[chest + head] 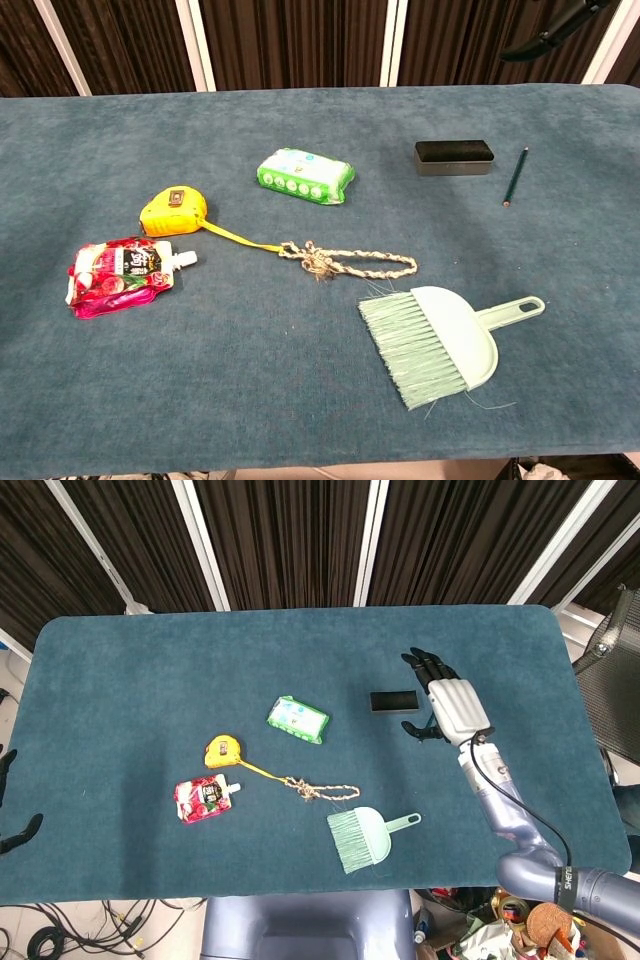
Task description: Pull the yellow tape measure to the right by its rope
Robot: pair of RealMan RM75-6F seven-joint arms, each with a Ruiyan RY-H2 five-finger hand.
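The yellow tape measure point(223, 750) point(173, 211) lies left of the table's middle, its yellow tape running right into a braided rope point(322, 791) point(350, 262) that lies slack on the cloth. My right hand point(447, 700) hovers high over the right part of the table, fingers spread, holding nothing, well right of the rope's end. In the chest view only its dark fingertips point(548, 32) show at the top right. My left hand point(12, 818) is at the far left edge, off the table, fingers apart.
A green wipes pack point(297, 719), a black eraser block point(394, 701), a red drink pouch point(205, 799) and a mint hand brush point(362, 838) lie around the rope. A pencil point(514, 176) lies right of the eraser. The table point(120, 680) is covered in blue cloth.
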